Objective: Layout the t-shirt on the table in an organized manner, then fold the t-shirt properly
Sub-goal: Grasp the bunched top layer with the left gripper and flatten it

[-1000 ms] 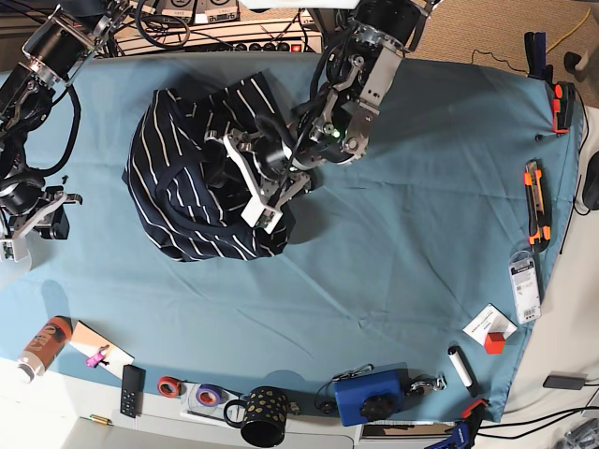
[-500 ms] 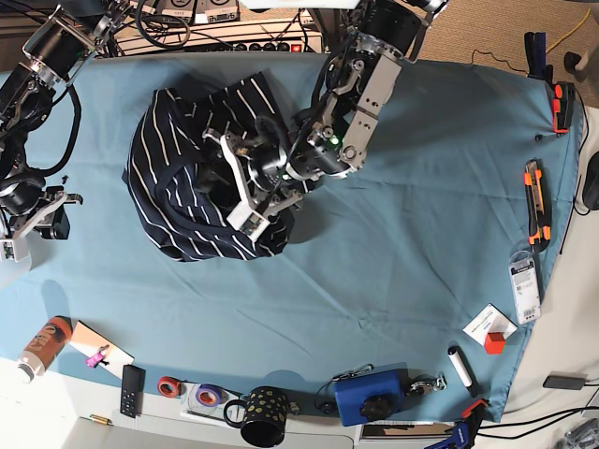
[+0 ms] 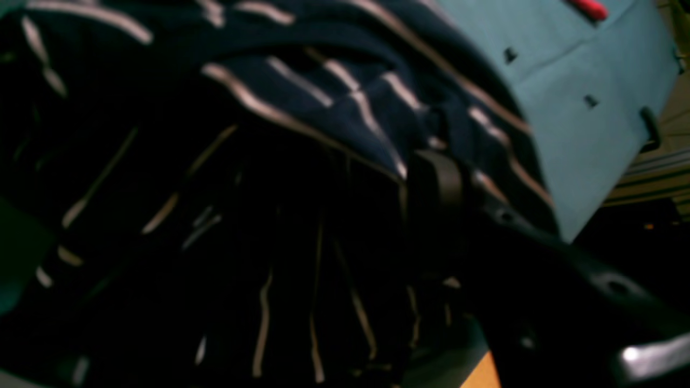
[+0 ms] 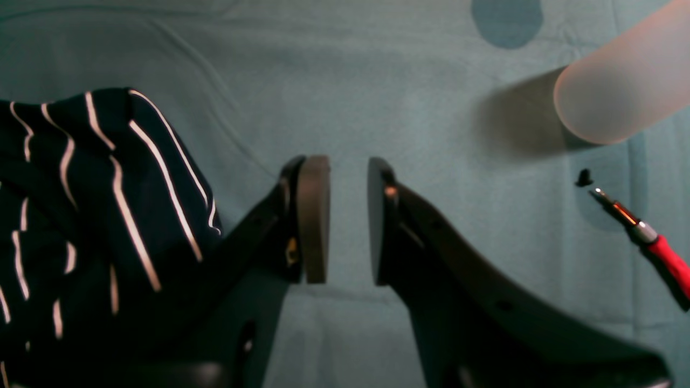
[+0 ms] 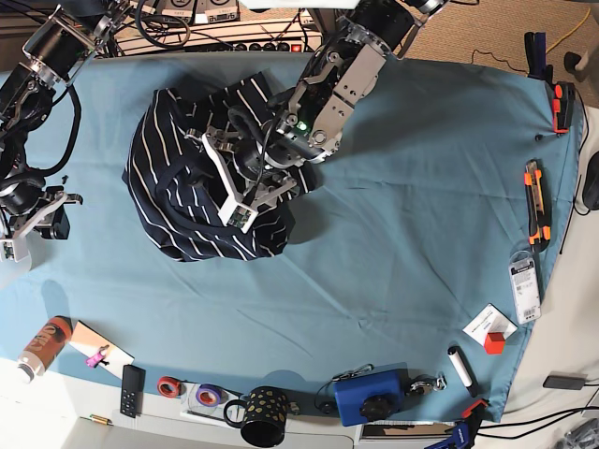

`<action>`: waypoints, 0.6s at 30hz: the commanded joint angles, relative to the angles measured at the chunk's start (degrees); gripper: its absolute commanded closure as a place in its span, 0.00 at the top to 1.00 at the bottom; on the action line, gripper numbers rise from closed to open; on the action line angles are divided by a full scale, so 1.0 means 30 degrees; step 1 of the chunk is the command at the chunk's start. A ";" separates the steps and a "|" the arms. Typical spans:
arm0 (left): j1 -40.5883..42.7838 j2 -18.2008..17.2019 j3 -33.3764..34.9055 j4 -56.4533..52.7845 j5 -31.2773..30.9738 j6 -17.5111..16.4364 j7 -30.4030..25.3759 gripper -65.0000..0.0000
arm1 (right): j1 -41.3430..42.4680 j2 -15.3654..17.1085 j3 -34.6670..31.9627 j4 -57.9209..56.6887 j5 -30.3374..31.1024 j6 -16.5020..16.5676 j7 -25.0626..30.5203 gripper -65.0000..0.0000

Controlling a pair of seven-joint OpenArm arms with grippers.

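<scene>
Far left of the base view: right gripper parked well above the bare table, well apart from the work. Its wrist view shows the pads partly apart with only teal cloth between them; it holds nothing. Moving right: the t-shirt sits in a crumpled heap on the upper-left part of the table, stripes running in several directions, folds piled on each other, no sleeve or hem laid out that I can pick out. Over the heap's right side, the left gripper hangs with its jaws about half open and closing, dark fingers either side of a bunched ridge; no cloth is clamped between them as far as the blurred, dark wrist view allows. Judgement: layout stage barely begun. Spreading flat is wholly outstanding, folding after that.
</scene>
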 commanded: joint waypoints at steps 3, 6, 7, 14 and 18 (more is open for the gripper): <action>-0.0284 0.0476 0.0109 0.0350 -0.0619 -0.0087 -0.0262 0.31 | 0.0328 0.0423 0.0087 0.0306 0.0182 0.0044 0.0415 0.19; -0.0291 0.0476 0.0102 0.0350 -0.0597 -0.0095 -0.0262 0.01 | 0.0321 0.0423 0.0087 0.0306 0.0175 0.0051 0.0415 0.19; -0.0299 0.0476 0.0102 0.0350 -0.0597 -0.0095 -0.0255 0.00 | 0.0321 0.0423 0.0087 0.0306 0.0175 0.0051 0.0415 0.19; -0.0306 0.0476 0.0102 0.1588 0.0255 -0.1093 0.0597 0.00 | 0.0328 0.0423 0.0087 0.0306 0.0175 0.0051 0.0561 0.19; -0.0299 0.0476 0.0102 0.4014 0.0299 -0.2076 0.1260 0.00 | 0.0328 0.0423 0.0087 0.0306 0.0182 0.0044 0.0918 0.19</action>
